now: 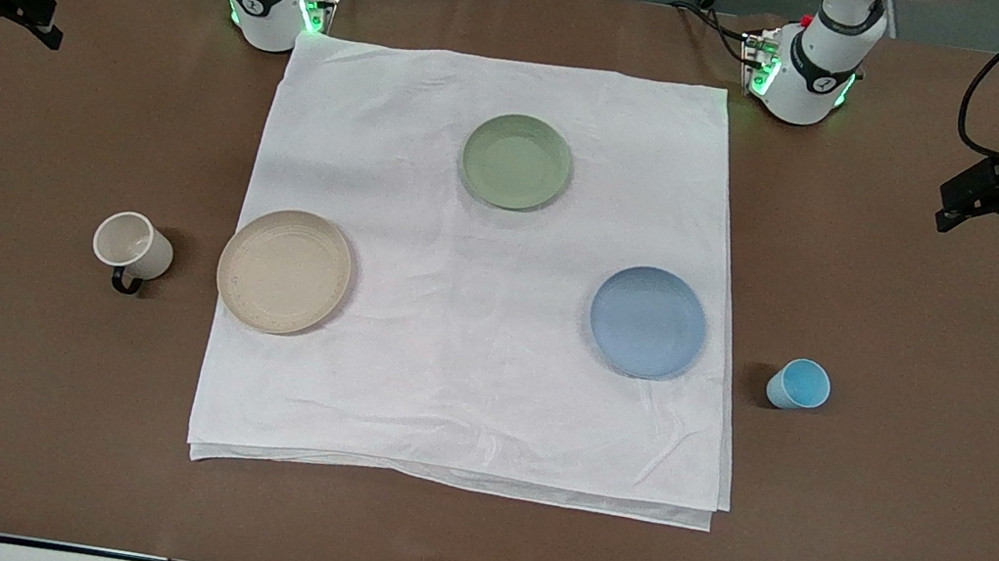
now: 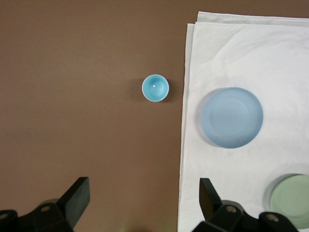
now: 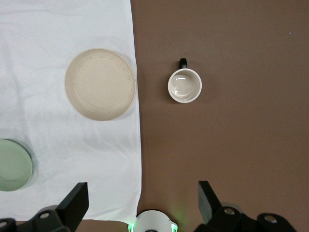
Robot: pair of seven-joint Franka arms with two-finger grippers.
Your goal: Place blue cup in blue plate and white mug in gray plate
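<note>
Waiting at the start, nothing's been grabbed: left hand [image 2: 144,203] and right hand [image 3: 140,205] are both spread wide, empty. Cup [image 1: 799,384] sits just off the cloth [image 1: 463,394], mug [image 1: 132,246] too. Reaching down is probably called for next.

No legible text, label, brand or number appears in any view. The blue cup [image 1: 799,384], white mug [image 1: 132,246], blue plate [image 1: 648,322], gray plate [image 1: 284,270] and white cloth [image 1: 464,384] on the brown tabletop [image 1: 908,460] carry no readable markings.
</note>
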